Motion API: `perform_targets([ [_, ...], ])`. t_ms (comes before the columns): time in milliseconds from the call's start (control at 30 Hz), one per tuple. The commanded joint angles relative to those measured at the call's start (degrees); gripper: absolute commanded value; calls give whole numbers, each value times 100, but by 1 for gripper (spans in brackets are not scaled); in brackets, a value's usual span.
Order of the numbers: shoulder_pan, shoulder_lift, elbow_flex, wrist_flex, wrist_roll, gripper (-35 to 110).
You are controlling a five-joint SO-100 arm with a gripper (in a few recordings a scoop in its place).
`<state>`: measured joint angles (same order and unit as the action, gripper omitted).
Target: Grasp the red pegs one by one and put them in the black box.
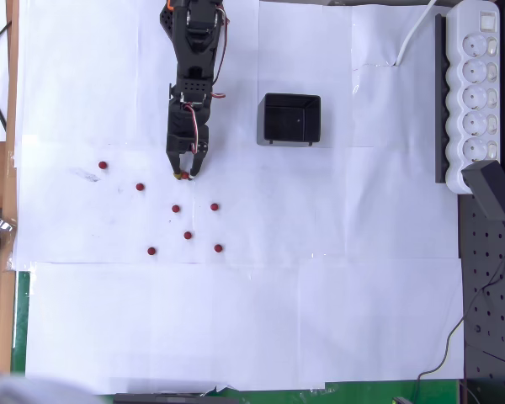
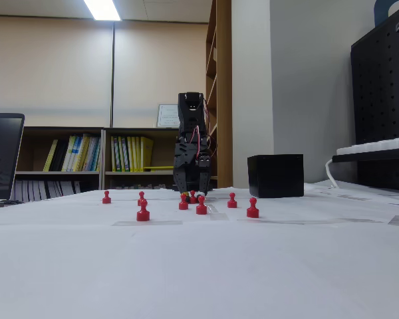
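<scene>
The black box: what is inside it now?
In the overhead view the black box holds no red pegs; its dark glossy floor shows. In the fixed view its wall hides the inside.

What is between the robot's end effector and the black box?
Just bare white paper in the overhead view, between the end effector and the black box.

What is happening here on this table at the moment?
A black robot arm has its gripper lowered onto the white paper, around one of the red pegs. Seven more pegs stand spread out on the paper in front of it. The black box sits apart to the right in the overhead view, and looks empty inside.
</scene>
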<state>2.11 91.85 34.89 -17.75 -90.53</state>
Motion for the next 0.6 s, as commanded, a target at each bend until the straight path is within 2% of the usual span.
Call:
perform_targets([
  [0, 70, -272, 79, 475, -272, 0],
  [300, -105, -2065, 738, 3507, -1318, 0],
  [567, -782, -2953, 3604, 7778, -2681, 0],
])
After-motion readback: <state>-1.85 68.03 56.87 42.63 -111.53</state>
